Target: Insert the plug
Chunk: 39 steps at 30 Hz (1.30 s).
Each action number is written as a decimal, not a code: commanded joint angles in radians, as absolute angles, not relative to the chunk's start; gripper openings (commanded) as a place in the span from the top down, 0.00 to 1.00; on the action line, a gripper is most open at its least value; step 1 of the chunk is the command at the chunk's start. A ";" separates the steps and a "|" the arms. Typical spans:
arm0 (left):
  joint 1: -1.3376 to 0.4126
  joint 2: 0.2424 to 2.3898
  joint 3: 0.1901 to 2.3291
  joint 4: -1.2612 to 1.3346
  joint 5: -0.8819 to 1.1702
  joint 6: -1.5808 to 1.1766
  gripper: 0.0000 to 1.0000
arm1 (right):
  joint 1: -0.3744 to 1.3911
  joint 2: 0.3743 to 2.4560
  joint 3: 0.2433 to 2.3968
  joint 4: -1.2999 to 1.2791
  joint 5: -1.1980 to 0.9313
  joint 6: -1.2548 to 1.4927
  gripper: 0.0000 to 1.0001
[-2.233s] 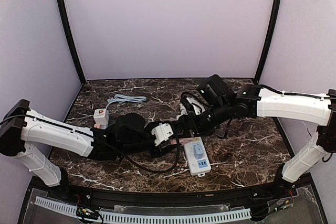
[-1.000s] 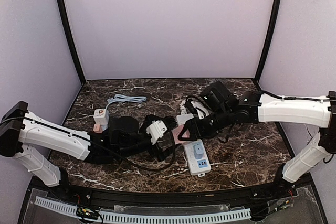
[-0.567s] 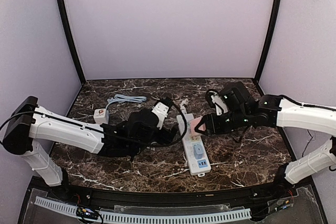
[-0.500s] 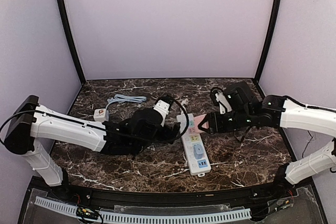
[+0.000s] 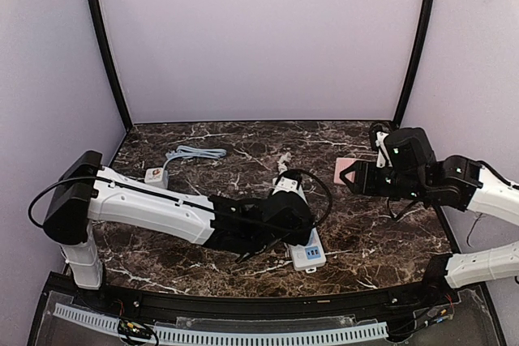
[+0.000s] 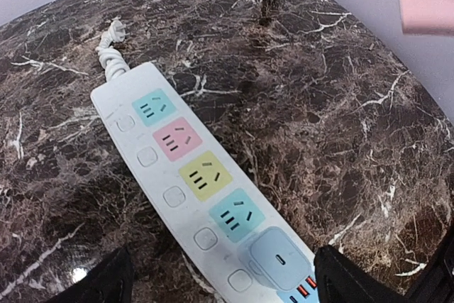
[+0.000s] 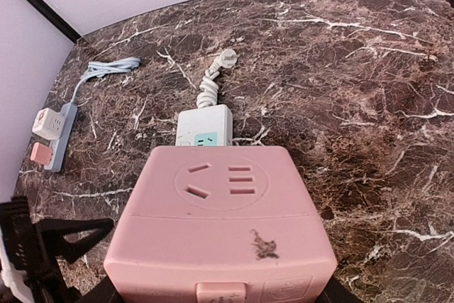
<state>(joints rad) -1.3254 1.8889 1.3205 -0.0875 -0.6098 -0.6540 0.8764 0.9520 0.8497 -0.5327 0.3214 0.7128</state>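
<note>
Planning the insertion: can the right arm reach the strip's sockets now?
Probably not cleanly. The left gripper hovers open over the power strip, blocking it from above, while the right gripper holds the pink plug aside. Retract the left one first.

glossy marbled table [image 5: 381, 232], matt plastic plug [image 7: 227, 232]

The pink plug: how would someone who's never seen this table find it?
Look at the dark marble table, right of the white power strip. There the right gripper holds the pink plug. It is a pink block, the only thing held, while the strip's blue plug sits in a socket.
</note>
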 commanded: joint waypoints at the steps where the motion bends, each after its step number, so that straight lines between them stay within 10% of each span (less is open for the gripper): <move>1: -1.351 1.958 1.403 -0.202 -0.601 -0.748 0.12 | 0.870 0.915 0.839 -0.534 0.400 0.732 0.84; 29: -1.388 2.139 1.509 -0.257 -0.640 -0.693 0.70 | 0.870 0.945 0.840 -0.537 0.409 0.720 0.84; 39: -1.397 2.082 1.342 -0.114 -0.552 -0.451 0.73 | 0.870 0.934 0.850 -0.555 0.401 0.708 0.84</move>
